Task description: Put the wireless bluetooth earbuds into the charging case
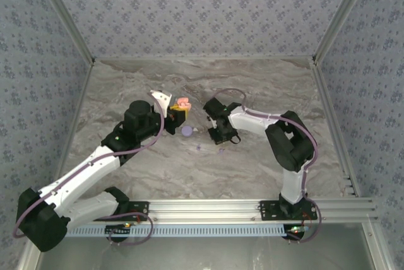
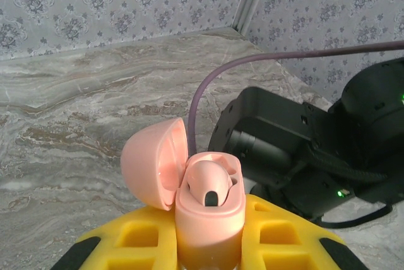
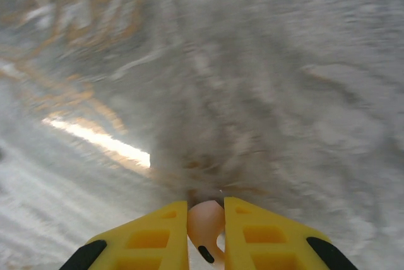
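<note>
The pink charging case (image 2: 209,219) stands upright with its lid (image 2: 153,164) swung open to the left, and my left gripper (image 2: 209,229) is shut on its body. One pink earbud (image 2: 208,183) sits in the case's left slot. From above, the case (image 1: 184,103) and left gripper (image 1: 178,113) are at mid-table. My right gripper (image 3: 206,212) is shut on a second pink earbud (image 3: 205,224), its stem pointing back between the yellow fingers (image 3: 151,235), low over the blurred tabletop. The right gripper (image 1: 222,135) hangs just right of the case.
A purple disc (image 1: 187,130) lies on the marble table (image 1: 265,81) between the two grippers. Two tiny lilac bits (image 1: 199,147) (image 1: 221,151) lie nearer the front. The right arm's black wrist (image 2: 284,150) looms close behind the case. Patterned walls enclose three sides.
</note>
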Tool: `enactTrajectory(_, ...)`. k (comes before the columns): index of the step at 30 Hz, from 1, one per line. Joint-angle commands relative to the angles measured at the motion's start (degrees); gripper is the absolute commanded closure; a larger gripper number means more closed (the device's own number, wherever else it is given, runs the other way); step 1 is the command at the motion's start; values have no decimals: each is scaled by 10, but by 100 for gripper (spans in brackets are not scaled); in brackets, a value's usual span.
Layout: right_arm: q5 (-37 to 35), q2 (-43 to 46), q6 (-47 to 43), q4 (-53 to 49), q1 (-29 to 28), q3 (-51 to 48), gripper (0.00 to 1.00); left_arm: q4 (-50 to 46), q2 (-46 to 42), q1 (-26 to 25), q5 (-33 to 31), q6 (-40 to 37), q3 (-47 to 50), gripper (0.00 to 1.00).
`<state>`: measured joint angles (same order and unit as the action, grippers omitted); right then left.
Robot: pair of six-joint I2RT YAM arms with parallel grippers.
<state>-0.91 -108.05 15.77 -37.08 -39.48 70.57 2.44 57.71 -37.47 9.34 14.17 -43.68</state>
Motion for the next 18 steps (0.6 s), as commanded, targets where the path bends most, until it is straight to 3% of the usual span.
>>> enactTrajectory(1, -42, -6, 44, -16, 28, -6, 81, -2, -13, 3, -8, -1, 2, 85)
enactTrajectory(8, -55, 9, 102, -6, 80, -17, 79, -3, -15, 4, -7, -5, 2, 85)
enactTrajectory(18, -13, 35, 58, -8, 88, -33, 63, -2, -13, 4, -8, -6, 1, 85)
